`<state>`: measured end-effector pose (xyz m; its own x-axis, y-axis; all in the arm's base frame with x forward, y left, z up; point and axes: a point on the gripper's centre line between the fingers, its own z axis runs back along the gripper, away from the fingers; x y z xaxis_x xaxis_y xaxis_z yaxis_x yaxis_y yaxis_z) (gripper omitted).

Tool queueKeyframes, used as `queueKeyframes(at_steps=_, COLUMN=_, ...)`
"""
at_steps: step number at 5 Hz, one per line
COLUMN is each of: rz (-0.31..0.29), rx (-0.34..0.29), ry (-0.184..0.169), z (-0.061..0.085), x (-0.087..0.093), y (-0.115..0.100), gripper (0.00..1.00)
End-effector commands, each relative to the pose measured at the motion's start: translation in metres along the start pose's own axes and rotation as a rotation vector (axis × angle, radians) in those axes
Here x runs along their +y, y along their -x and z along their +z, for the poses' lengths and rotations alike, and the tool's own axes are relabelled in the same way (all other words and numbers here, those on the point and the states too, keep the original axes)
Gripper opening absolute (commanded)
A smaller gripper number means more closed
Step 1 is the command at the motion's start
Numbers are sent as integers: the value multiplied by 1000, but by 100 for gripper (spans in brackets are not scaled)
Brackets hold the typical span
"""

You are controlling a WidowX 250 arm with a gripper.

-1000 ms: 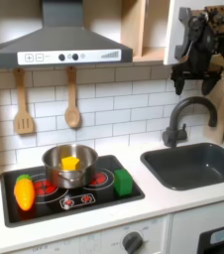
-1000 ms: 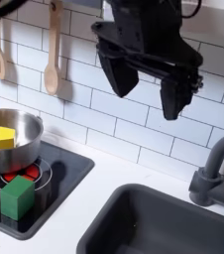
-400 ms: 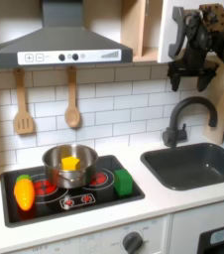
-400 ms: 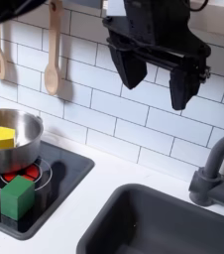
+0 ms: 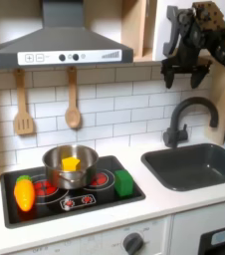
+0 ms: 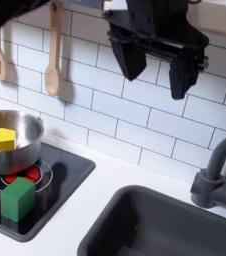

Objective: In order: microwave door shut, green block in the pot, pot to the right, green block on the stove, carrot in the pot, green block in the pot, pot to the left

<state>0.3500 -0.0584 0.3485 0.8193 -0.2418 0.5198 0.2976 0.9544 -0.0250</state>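
Observation:
My gripper hangs open and empty high in front of the tiled wall, above the sink. The steel pot stands on the black stove at its back, holding a yellow piece. The green block stands on the stove's right part in the first exterior view, apart from the pot. The orange carrot lies at the stove's left end. The arm covers the upper right shelf, so the microwave door is partly hidden.
A grey sink with a dark curved faucet lies at the first exterior view's right, below the gripper. Two wooden utensils hang on the wall under the range hood.
The gripper has risen and shifted toward the first exterior view's left, staying open. The pot, green block and carrot have not moved.

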Motion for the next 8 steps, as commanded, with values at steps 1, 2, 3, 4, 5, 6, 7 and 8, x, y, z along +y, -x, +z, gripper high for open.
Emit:
queueKeyframes(at_steps=1, rz=24, rx=-6, ry=-8, z=-5, x=12, y=-12, gripper=100)
queueKeyframes(at_steps=2, rz=26, rx=-8, ry=-7, z=-6, x=13, y=-16, gripper=100)
queueKeyframes(at_steps=3, rz=31, rx=-13, ry=-5, z=-8, x=14, y=-22, gripper=100)
queueKeyframes(at_steps=4, rz=37, rx=-11, ry=-2, z=-10, x=16, y=-25, gripper=100)
queueKeyframes(at_steps=5, rz=47, rx=-14, ry=-10, z=-10, x=22, y=-29, gripper=100)
queueKeyframes(at_steps=6, rz=49, rx=-17, ry=-8, z=-12, x=22, y=-34, gripper=100)
queueKeyframes(at_steps=7, rz=55, rx=-17, ry=-5, z=-12, x=23, y=-35, gripper=100)
queueKeyframes(at_steps=8, rz=54, rx=-14, ry=-4, z=-11, x=23, y=-34, gripper=100)
